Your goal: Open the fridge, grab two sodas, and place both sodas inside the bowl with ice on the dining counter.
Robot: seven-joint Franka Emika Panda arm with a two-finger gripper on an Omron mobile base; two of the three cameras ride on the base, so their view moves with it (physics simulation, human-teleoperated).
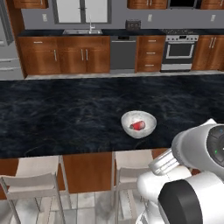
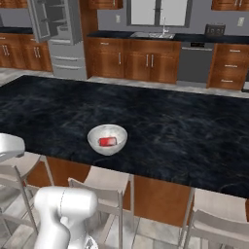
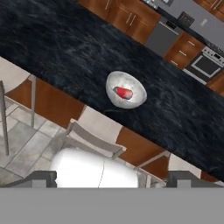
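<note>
Jaws stand wide apart and carry nothing; the gripper (image 3: 112, 178) shows as two dark tips at the bottom of the hand view, pulled back over the stools on the near side of the island and well apart from the bowl.

Beyond the tips, the hand view looks across a pale stool (image 3: 94, 131) to the dining counter (image 3: 52, 48), its black veined top running slantwise. The bowl (image 3: 139, 98) sits on that top near the near edge, white and round with whitish ice. The red soda (image 3: 124, 92) lies on its side inside it, silver end toward one rim. Both base views agree: the bowl (image 1: 148, 129) holds the red can (image 1: 138, 125) in the left one, and in the right one the bowl (image 2: 93, 138) holds it (image 2: 107, 141) lying flat among the ice.

Farther out, the fridge (image 2: 65, 48) stands at the back left of the right base view with one upper door swung open, shelves showing; its contents are too small to make out. I cannot find the purple can.

By my reading, the task is half done: one soda is delivered, the hand is free, and the second fetch is in hand. The next move calls for the base to drive round the island to the open fridge, then a reach to the shelf holding the purple can, jaws either side of it before closing.
</note>
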